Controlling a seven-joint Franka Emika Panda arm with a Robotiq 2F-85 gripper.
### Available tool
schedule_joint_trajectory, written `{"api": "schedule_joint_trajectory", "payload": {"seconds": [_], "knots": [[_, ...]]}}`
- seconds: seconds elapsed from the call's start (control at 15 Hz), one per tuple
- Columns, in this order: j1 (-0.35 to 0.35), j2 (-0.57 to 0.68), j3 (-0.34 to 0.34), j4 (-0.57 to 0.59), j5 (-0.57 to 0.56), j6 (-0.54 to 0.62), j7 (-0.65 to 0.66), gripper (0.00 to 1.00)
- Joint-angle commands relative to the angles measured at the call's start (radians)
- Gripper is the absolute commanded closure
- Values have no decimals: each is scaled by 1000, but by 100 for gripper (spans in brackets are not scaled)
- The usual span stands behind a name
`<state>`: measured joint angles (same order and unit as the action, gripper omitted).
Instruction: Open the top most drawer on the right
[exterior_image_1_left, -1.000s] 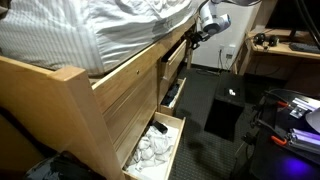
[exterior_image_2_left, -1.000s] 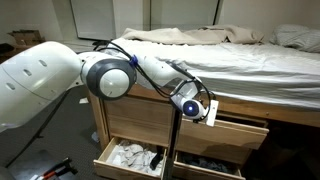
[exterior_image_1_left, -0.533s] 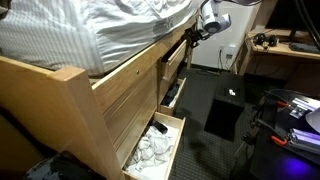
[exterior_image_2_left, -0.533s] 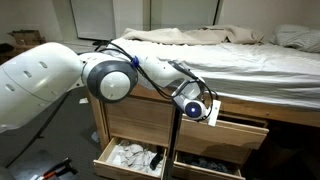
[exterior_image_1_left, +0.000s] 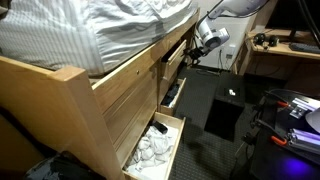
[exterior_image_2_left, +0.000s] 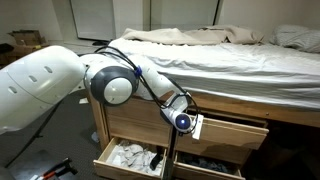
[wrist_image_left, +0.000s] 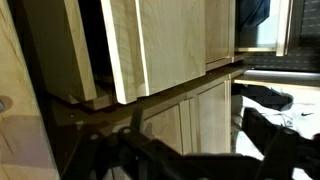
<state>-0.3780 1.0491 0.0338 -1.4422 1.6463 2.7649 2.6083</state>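
In an exterior view: tool (exterior_image_1_left: 203, 45) is hanging just beside the top drawer (exterior_image_1_left: 175, 60) under the bed (exterior_image_1_left: 100, 30). The drawer is sticking slightly out of the bed frame. The low drawer (exterior_image_1_left: 155, 145) beneath is standing open and holding cloth.

In an exterior view: tool (exterior_image_2_left: 188, 124) is sitting at the top drawer (exterior_image_2_left: 237, 131) edge nearer the bed's foot; contact unclear.

Wrist view: drawer fronts (wrist_image_left: 170, 45) are showing sideways. The tool is showing as a dark blur, but it's apart.

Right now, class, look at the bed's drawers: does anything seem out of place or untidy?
A bottom drawer stands open with white cloth crumpled in a heap; the neighbouring drawer is open too. The top drawer by the gripper sits slightly out. No damage visible.
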Motion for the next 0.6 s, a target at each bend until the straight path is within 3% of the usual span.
{"api": "schedule_joint_trajectory", "payload": {"seconds": [0.0,0.07,0.13,0.2,0.33,0.4,0.53], "knots": [[14,9,-22,30,87,-8,-53,0],[-29,29,36,80,195,25,-173,0],[-28,32,31,87,229,-2,-188,0],[-29,34,26,87,235,-45,-193,0],[-14,29,-16,53,139,-187,-78,0],[16,16,-35,53,190,-124,-108,0],[14,27,-43,54,165,-173,-77,0]]}}
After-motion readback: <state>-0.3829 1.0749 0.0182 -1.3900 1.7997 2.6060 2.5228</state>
